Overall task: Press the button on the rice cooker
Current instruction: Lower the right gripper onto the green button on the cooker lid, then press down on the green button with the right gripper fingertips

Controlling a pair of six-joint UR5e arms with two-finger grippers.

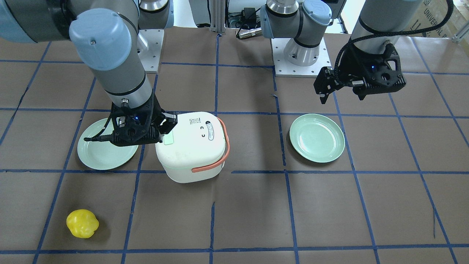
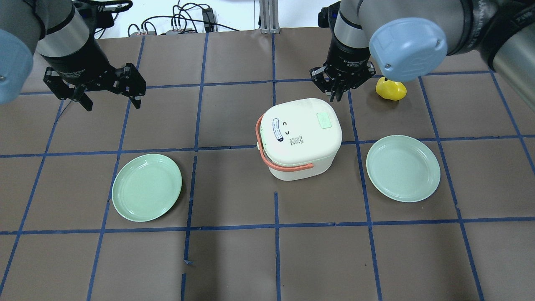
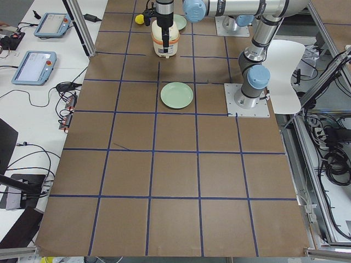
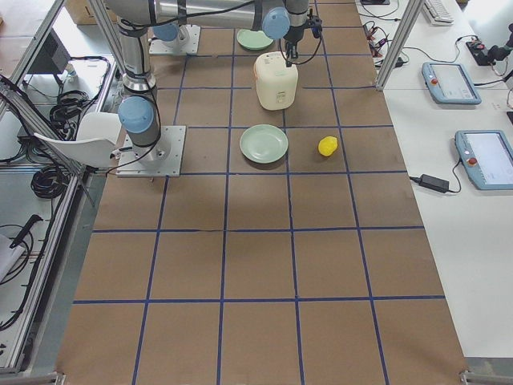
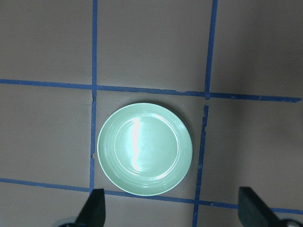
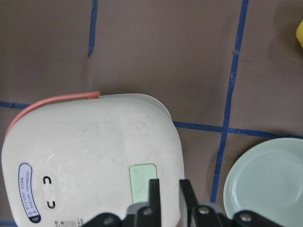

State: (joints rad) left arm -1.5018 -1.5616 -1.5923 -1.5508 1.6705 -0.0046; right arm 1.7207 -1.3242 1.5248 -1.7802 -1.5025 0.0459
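The white rice cooker [image 2: 301, 138] with an orange handle stands mid-table, and a pale green button [image 2: 324, 120] sits on its lid. It also shows in the front view [image 1: 190, 146] and the right wrist view [image 6: 90, 156]. My right gripper [image 2: 339, 95] is shut, fingers close together, and hovers at the lid's edge beside the button [image 6: 143, 180]. I cannot tell whether it touches the lid. My left gripper [image 2: 113, 100] is open and empty, held above the table far to the cooker's left.
A green plate [image 2: 146, 187] lies below my left gripper and sits near the middle of the left wrist view [image 5: 144, 149]. A second green plate [image 2: 403, 168] lies to the right of the cooker. A yellow pepper [image 2: 391, 90] sits behind that plate, near my right arm.
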